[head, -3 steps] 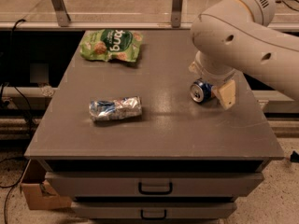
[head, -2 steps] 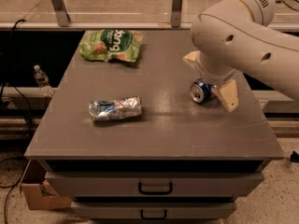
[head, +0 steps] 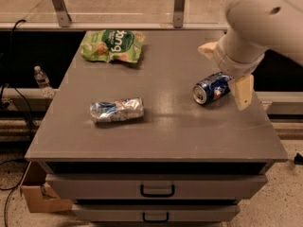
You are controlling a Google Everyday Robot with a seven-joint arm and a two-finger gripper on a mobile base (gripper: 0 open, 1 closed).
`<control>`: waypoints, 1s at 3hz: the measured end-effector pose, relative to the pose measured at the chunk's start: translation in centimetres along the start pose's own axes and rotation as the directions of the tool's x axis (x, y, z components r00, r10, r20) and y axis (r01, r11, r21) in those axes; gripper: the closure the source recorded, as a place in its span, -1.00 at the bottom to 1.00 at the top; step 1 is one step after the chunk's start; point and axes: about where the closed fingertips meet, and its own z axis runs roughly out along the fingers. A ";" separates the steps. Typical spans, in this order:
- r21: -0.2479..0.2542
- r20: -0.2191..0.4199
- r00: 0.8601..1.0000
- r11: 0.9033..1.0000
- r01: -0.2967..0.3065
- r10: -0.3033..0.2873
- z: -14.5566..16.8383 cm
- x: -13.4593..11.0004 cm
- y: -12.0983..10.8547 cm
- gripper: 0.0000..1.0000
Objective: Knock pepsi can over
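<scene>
now the pepsi can (head: 210, 88) lies sideways beside the tool (head: 224, 74), fingers (head: 244, 92) spread.

One can (head: 211, 88), perhaps two bags (head: 116, 110), gripper (head: 223, 74) above

The pepsi can (head: 211, 88) is glossy painted metal with a silvery end. Over it, at the right of the smooth, matt grey worktop (head: 180, 131), the gripper (head: 224, 75) looks matt cream plastic, jaws spread. The foil packet (head: 116, 110) is crinkled and shiny.
</scene>
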 end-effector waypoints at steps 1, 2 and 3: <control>0.004 0.076 0.991 0.994 -0.113 0.112 -2.2 2.4 0.6 -1.00; -0.008 0.138 0.967 0.976 -0.217 0.216 -3.8 4.3 1.7 -1.00; -0.002 0.151 0.962 0.974 -0.228 0.225 -4.2 4.3 1.4 -1.00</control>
